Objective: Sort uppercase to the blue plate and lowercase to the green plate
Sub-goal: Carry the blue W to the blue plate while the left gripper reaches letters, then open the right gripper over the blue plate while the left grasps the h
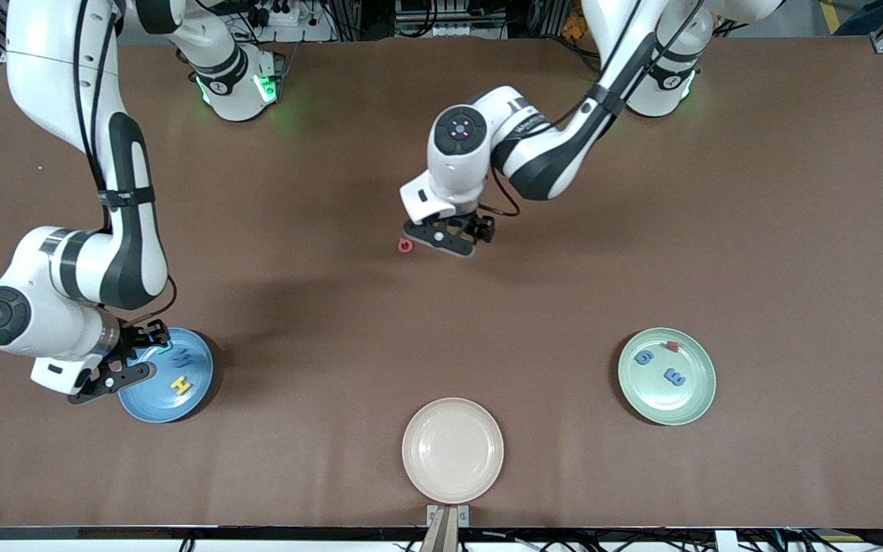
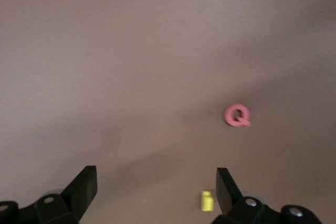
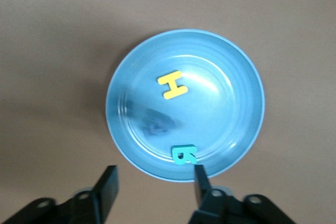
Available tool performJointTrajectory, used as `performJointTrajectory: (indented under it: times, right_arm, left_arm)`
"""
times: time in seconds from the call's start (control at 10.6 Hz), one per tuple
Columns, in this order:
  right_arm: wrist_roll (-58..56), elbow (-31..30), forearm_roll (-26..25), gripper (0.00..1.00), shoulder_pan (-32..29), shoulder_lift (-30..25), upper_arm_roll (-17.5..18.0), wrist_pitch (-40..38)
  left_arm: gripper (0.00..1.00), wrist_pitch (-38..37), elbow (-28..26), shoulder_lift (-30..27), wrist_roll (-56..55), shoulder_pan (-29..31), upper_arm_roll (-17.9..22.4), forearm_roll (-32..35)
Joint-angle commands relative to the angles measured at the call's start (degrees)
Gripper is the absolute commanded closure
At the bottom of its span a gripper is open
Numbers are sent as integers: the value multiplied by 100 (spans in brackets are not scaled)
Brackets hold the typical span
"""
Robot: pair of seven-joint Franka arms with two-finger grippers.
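Observation:
The blue plate (image 1: 152, 402) (image 3: 231, 98) lies near the right arm's end of the table. On it are a yellow H (image 1: 180, 385) (image 3: 172, 85), a blue M (image 1: 182, 357) and a teal R (image 3: 184, 154), which rests at the rim. My right gripper (image 1: 123, 373) (image 3: 156, 177) hangs open and empty over the plate's edge, close to the R. Over mid-table my left gripper (image 1: 448, 239) (image 2: 156, 182) is open. A tiny yellow letter (image 2: 207, 201) lies just inside one of its fingers. The red Q (image 1: 405, 245) (image 2: 237, 115) lies beside it. The green plate (image 1: 687, 399) holds a blue g (image 1: 644, 357), a blue m (image 1: 674, 376) and a red w (image 1: 672, 346).
A beige plate (image 1: 452, 450) sits at the table's edge nearest the front camera, between the two coloured plates, with nothing on it. Both arms' bases stand along the edge farthest from that camera.

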Motion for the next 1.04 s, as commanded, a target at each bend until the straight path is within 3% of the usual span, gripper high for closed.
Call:
performJointTrajectory:
  times: [0.0, 0.28, 0.76, 0.95]
  right_arm:
    - [-4, 5, 42, 0, 49, 20, 5, 46]
    - [-4, -39, 32, 0, 49, 37, 5, 46]
    - [-4, -100, 68, 0, -12, 81, 23, 46]
    - [-4, -205, 68, 0, -3, 82, 93, 29]
  left_arm:
    - [0, 577, -25, 340, -376, -339, -32, 158]
    - [0, 756, -78, 605, -386, -543, -32, 246]
    - [0, 773, -894, 317, -438, -534, -76, 413]
    - [0, 1288, -1315, 228, -456, -525, -94, 456]
